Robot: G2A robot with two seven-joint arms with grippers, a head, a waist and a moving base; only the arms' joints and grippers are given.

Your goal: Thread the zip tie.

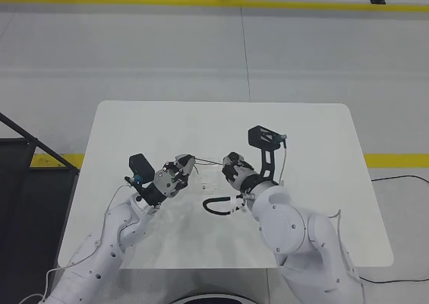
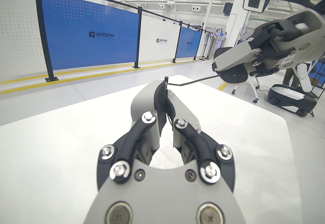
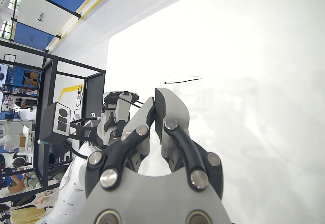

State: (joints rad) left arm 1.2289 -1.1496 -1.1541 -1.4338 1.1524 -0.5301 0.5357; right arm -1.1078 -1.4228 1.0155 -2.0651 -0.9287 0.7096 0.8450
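Above the middle of a white, round-cornered table (image 1: 320, 129): thin black plastic zip tie (image 2: 198, 79), stretched in the air between two grey grippers with black grip faces. Left gripper (image 2: 165, 94) clamped tight on one end, with a short stub poking up past its tip. Right gripper (image 2: 217, 73) pinched closed on the other end. Looks feather-light, springy along its length, smooth and probably slippery; likely bends and flicks rather than snaps. Best held close to each end, for a steady, steerable tip; probably wobbles if gripped farther back.
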